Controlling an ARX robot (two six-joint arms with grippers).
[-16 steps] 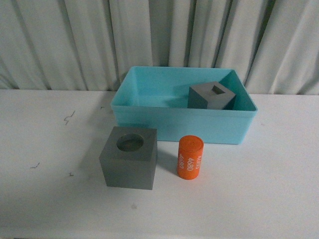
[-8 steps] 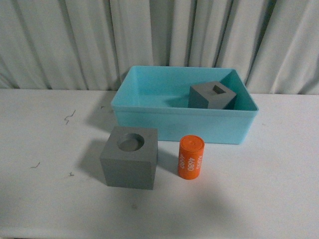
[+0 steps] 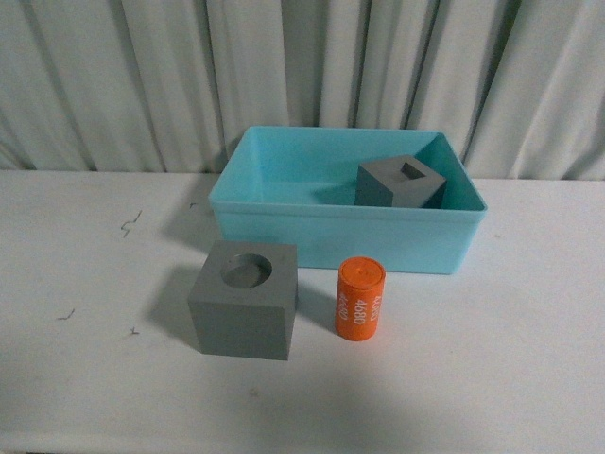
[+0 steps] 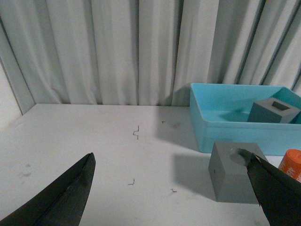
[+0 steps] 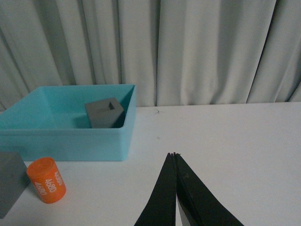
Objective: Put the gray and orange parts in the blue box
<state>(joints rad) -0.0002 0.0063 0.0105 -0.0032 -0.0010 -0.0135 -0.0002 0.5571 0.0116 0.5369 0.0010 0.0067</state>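
Turquoise box [image 3: 340, 248] — 2 gray cubes [image 3: 241, 317] [image 3: 401, 184], orange cylinder [image 3: 359, 301]

Two cubes [image 3: 243, 301] [image 3: 401, 183], one cylinder [image 3: 360, 300] (one box [image 3: 340, 241]).

front cam | shadow [image 3: 176, 288] left of round-recess gray cube [image 3: 243, 301] about the same as 1s ago

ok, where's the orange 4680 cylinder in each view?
Front: orange cylinder stands on the table before the blue box, beside the round-recess cube.
Left wrist: cylinder cut off at the picture edge, beside that cube.
Right wrist: cylinder before the box.
Shared landmark: the blue box.
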